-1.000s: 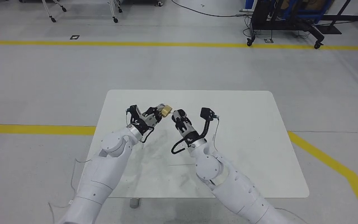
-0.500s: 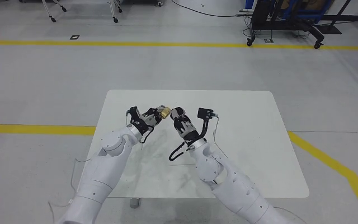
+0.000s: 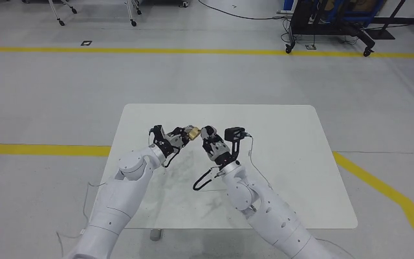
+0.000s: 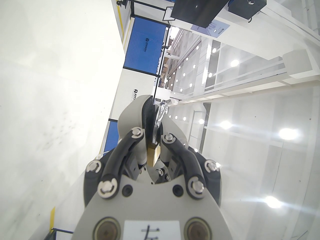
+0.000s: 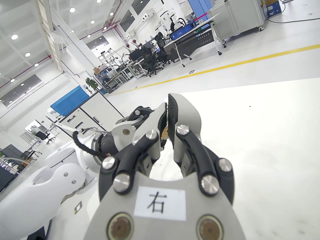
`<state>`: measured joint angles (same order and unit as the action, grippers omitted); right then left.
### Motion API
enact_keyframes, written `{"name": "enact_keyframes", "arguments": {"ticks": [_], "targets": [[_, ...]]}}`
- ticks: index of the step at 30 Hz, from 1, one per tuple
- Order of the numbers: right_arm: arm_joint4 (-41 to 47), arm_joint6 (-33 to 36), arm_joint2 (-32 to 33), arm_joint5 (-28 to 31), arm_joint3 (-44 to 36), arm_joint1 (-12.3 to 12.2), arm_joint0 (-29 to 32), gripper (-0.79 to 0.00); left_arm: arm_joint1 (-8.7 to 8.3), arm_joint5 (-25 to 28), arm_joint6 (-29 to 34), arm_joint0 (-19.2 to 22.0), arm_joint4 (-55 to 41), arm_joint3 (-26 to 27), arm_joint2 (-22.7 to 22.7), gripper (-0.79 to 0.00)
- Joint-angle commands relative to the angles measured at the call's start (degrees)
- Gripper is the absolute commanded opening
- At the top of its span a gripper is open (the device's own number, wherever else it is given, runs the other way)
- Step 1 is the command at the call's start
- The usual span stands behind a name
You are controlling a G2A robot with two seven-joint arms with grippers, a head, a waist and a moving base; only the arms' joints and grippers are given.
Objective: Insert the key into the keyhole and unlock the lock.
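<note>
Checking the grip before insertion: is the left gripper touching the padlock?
Touching. In the left wrist view the left gripper is shut on the padlock, its fingers pressing the lock's metal from both sides.

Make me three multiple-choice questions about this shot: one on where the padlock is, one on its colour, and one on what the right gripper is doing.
1. Where is the padlock?
A. in a drawer
B. in the left gripper, above the table
C. hung on a hook

2. What colour is the padlock's body?
A. red
B. black
C. brass

3. How is the right gripper?
A. wide open and empty
B. shut on a small gold-coloured key
C. lying flat on the table

Answers:
1 B: the left wrist view shows the fingers clamped on the padlock, held off the table.
2 C: its body shines brass under a silver shackle.
3 B: the right wrist view shows the key pinched between the fingers.
</note>
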<state>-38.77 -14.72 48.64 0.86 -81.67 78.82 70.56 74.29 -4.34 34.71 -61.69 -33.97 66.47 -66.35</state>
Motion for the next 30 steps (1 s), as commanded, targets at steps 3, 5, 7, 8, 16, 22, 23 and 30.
{"name": "enact_keyframes", "arguments": {"ticks": [3,5,7,8,16,22,23,30], "targets": [[-1.06,0.61,-0.09,-0.50,0.70,0.31,-0.19,-0.785,0.04,-0.18,0.13,0.06,-0.30,-0.17,-0.13,-0.785],[-1.52,0.84,-0.18,-0.82,1.01,0.49,-0.22,-0.785,0.07,-0.36,0.18,0.08,-0.72,-0.24,-0.26,-0.785],[-2.32,1.16,-0.26,-1.19,1.34,0.63,-0.29,-0.785,0.07,-0.39,0.23,0.10,-0.70,-0.27,-0.29,-0.785],[-2.79,1.36,-0.31,-1.32,1.44,0.68,-0.29,-0.785,0.08,-0.47,0.18,0.10,-0.72,-0.29,-0.31,-0.785],[-6.13,3.24,0.04,-1.73,0.71,0.82,0.53,-0.785,0.17,-1.00,-0.16,0.14,-1.11,-0.48,-0.48,-0.785],[-8.08,6.42,0.71,-1.21,-0.49,0.63,1.67,-0.785,0.20,-1.00,-0.23,0.19,-1.35,-0.67,-0.76,-0.785],[-8.26,7.05,0.84,-1.08,-0.67,0.60,1.84,-0.785,0.21,-0.96,-0.28,0.18,-1.37,-0.66,-0.78,-0.785],[-8.47,9.04,1.90,-0.58,-1.88,0.54,3.05,-0.785,0.24,-0.81,-0.21,0.17,-1.12,-0.63,-0.86,-0.785]]}}
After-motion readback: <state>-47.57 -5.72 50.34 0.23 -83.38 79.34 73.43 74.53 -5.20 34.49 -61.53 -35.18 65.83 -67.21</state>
